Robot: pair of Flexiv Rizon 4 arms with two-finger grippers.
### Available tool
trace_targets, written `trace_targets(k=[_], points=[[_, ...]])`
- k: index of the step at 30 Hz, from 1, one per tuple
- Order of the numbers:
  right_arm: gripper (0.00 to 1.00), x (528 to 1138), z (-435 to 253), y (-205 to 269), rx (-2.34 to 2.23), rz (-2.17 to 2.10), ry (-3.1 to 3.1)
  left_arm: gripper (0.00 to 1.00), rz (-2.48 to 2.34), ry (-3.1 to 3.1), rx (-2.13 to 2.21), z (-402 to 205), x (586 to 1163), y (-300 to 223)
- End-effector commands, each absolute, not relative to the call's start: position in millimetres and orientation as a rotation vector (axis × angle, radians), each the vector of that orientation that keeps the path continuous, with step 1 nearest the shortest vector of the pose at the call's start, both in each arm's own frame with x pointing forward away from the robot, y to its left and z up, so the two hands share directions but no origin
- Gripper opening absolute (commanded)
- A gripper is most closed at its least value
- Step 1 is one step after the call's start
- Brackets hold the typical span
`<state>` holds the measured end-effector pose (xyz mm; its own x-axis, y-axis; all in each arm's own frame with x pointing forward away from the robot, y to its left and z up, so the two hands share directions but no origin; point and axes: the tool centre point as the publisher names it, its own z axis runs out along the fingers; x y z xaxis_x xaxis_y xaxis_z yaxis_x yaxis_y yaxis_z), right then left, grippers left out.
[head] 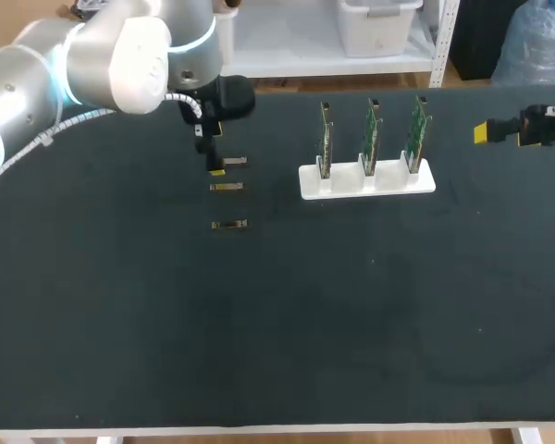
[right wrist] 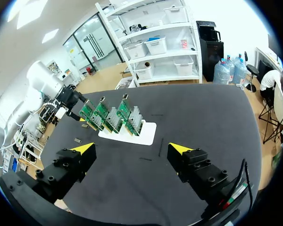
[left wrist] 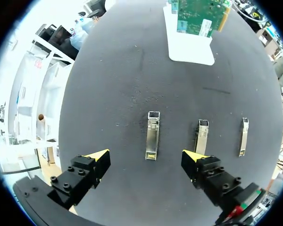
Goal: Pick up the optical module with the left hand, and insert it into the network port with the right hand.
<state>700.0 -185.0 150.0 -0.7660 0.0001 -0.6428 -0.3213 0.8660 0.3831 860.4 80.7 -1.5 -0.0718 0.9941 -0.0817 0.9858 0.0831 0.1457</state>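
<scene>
Module [left wrist: 152,135] ahead of wide-spread left gripper [left wrist: 146,156]

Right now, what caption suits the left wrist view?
Open end effector poised over three optical modules, white card stand ahead.
</scene>
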Motion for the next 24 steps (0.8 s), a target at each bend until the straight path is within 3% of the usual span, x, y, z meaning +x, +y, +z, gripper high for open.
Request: trace_targets(k=[1, 24], points=[[1.0, 700.0, 150.0, -185.1, -0.231, 0.636, 2.374, 1.0, 0.078, 2.193, 2.046, -5.7, 864.1, 78.6], [1.0, 700.0, 150.0, -185.1, -0.231, 0.636, 2.374, 1.0, 0.089, 2.233, 2.028, -13.7, 868.0, 76.8]])
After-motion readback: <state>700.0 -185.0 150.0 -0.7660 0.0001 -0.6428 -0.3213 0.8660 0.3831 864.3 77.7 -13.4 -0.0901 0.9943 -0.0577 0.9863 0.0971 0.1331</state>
